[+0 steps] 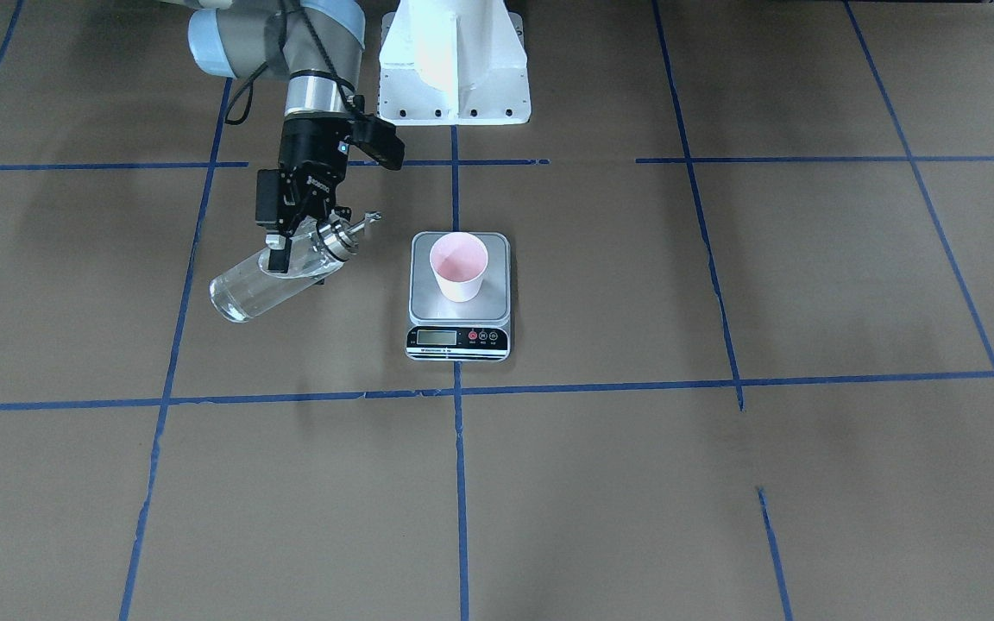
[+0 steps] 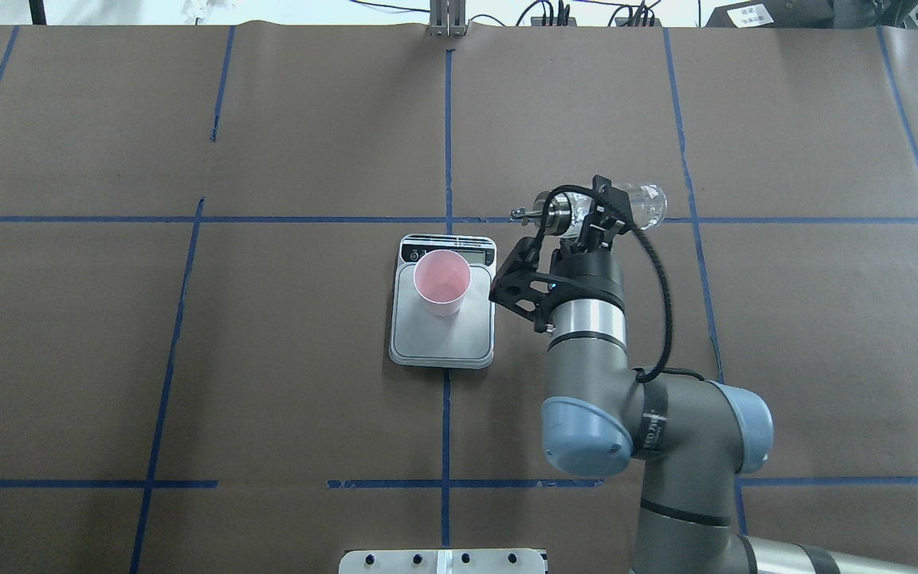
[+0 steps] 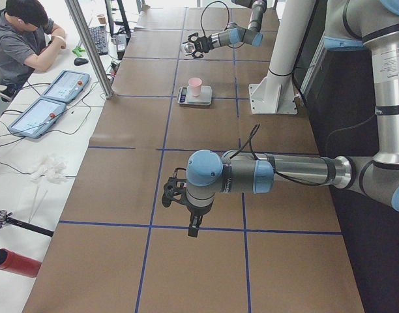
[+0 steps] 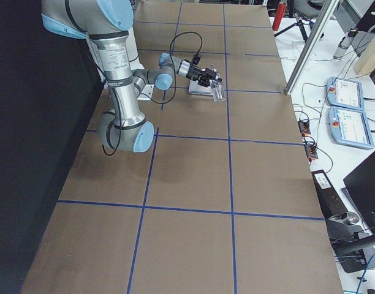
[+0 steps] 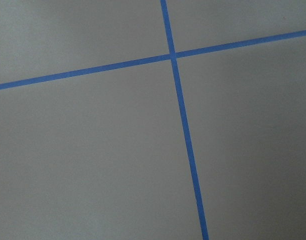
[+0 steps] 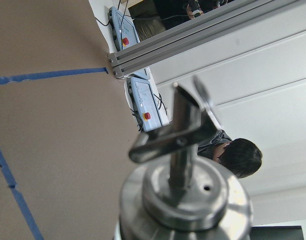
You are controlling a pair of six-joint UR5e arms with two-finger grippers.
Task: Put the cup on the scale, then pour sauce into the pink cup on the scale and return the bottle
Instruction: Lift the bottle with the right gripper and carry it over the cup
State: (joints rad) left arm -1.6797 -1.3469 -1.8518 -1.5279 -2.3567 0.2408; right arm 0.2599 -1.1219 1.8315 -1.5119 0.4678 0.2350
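Note:
The pale pink cup [image 1: 459, 267] stands upright on the silver scale [image 1: 490, 297], whose display strip faces away from the robot. My right gripper [image 1: 294, 246] is shut on the clear glass bottle [image 1: 268, 285] just below its silver pourer cap [image 6: 185, 200]. It holds the bottle tilted almost level above the table, spout towards the scale. The spout is apart from the cup, and no stream shows. The liquid inside is hard to tell from the glass. In the overhead view the bottle [image 2: 638, 201] is right of the cup [image 2: 442, 281]. My left gripper [image 3: 170, 194] hangs over bare table far from the scale; I cannot tell whether it is open or shut.
The brown table carries a grid of blue tape lines [image 5: 180, 110]. The white robot base [image 1: 454, 60] stands behind the scale. An operator [image 3: 23, 39] sits at a side bench with tablets [image 3: 49, 104] and a red cylinder [image 3: 14, 262].

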